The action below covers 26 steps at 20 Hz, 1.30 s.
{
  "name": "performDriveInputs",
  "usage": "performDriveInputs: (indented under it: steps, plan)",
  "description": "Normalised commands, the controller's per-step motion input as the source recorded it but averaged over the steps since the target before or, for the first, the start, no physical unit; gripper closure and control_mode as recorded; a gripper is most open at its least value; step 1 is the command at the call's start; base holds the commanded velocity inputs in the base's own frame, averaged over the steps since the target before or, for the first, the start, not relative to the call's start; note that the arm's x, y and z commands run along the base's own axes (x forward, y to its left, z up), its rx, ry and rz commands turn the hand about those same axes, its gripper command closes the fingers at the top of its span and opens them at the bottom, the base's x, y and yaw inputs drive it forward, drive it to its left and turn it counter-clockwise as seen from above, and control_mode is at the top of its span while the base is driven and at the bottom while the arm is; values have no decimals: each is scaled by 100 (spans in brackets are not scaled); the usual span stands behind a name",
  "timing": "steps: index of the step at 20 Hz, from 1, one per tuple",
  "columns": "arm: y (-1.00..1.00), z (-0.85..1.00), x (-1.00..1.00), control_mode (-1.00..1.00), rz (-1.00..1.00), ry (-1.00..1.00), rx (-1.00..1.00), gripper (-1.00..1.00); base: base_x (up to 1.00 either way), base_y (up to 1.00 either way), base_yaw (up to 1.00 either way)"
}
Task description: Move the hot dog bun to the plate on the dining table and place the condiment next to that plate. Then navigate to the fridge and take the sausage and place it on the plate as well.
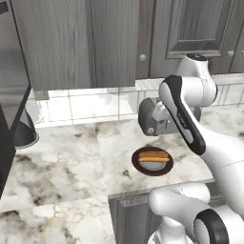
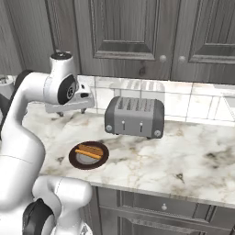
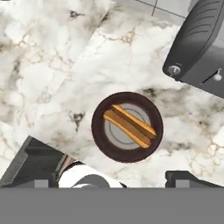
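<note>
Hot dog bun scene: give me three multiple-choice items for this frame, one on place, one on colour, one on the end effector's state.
1. Where does the hot dog bun lie?
A. on the dark brown plate
B. inside the toaster
C. on bare counter

2. What colour is the toaster?
A. red
B. grey
C. yellow

3. How is the end effector?
A. shut on the bun
B. shut on the plate
C. open, above the plate

Answers: 1 A, the bun rests within the plate's rim; 2 B, its body is grey metal; 3 C, the fingertips stand wide apart in the hand view, holding nothing.
</note>
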Motion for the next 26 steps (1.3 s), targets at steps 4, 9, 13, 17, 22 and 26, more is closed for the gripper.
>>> performDriveInputs:
  steps: [4, 9, 13, 17, 22, 26]
  plan:
    - [8, -40, -6, -100, 36, 0, -24, -100, 0, 0, 0]
    - [4, -59, 0, -100, 28, 6, -27, -100, 0, 0, 0]
    - [6, -56, 10, -100, 17, 6, -21, -100, 0, 0, 0]
    - [6, -41, 22, -100, 8, 0, -10, -100, 0, 0, 0]
    - [1, -29, 18, -100, 6, 0, -1, -100, 0, 0, 0]
    - [0, -34, 24, -100, 4, 0, 0, -100, 0, 0, 0]
